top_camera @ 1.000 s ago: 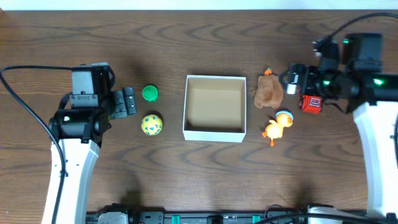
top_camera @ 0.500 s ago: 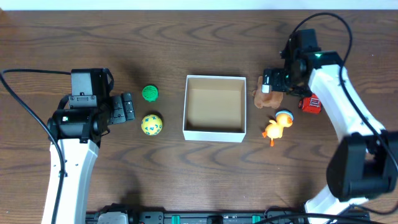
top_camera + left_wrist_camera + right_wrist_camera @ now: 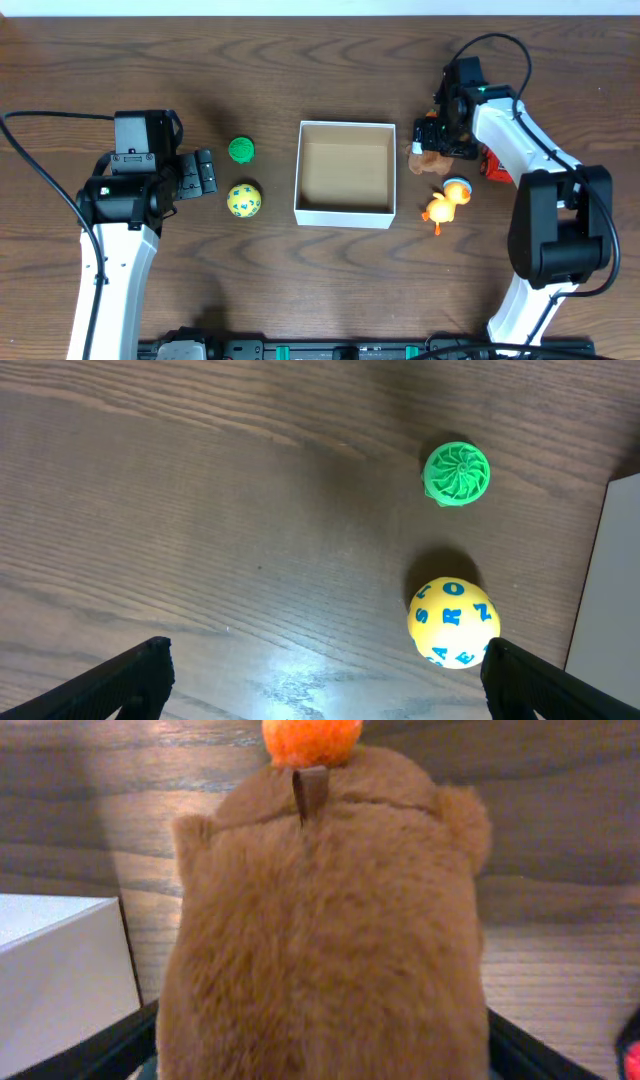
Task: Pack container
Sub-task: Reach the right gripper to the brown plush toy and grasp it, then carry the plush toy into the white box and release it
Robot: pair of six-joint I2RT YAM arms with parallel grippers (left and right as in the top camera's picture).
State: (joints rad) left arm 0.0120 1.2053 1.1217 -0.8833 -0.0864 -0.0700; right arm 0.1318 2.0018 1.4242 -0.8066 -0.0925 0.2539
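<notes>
since a second ago the right arm had swung in from the table's edge, and the right gripper (image 3: 433, 140) had come down over the brown plush toy with an orange knob on top (image 3: 428, 158). in the right wrist view its black fingers (image 3: 125, 1045) stood wide apart, one at each side of the plush, whose fur filled the space between them; whether they touched the fur could not be told. the left gripper (image 3: 205, 170) had moved only slightly and was spread wide with nothing between its fingers (image 3: 135, 675).

the square cardboard container with white walls and a tan inside (image 3: 345, 215) lay unchanged just beside the right gripper, toward the middle of the dark wooden table (image 3: 300, 60), with no toy inside. its white corner showed to the plush's left in the wrist view.

ahead of the left gripper lay the green ribbed ball (image 3: 457, 473) and, nearer, the yellow ball with blue capital letters (image 3: 453, 622); "s", "t" and "o" could be read on it. the yellow duck toy (image 3: 445, 205) and the small red toy (image 3: 497, 165) lay close by the right gripper; the red toy's label was too small to read.
</notes>
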